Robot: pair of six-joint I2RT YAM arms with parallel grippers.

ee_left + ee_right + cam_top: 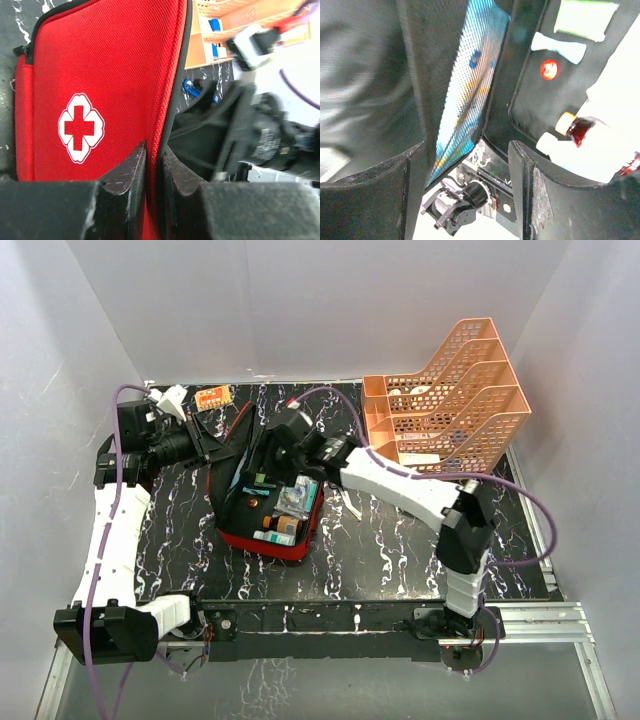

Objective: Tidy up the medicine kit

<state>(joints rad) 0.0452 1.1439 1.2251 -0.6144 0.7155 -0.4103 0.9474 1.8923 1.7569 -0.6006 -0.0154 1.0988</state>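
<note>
One medicine kit [265, 543], one orange tray [450, 390], left end effector [154, 150] pinching kit's lid edge, right end effector [467, 147] gaping astride kit's lining.

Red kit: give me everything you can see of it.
The kit is a red woven-fabric zip case, rounded corners, black lining, lying open on the table. Its lid, with a cross badge, stands raised, edge pinched by the left fingers. Inside: a mesh pocket, an amber bottle, a white bottle, small packets. The open right fingers reach in.
</note>
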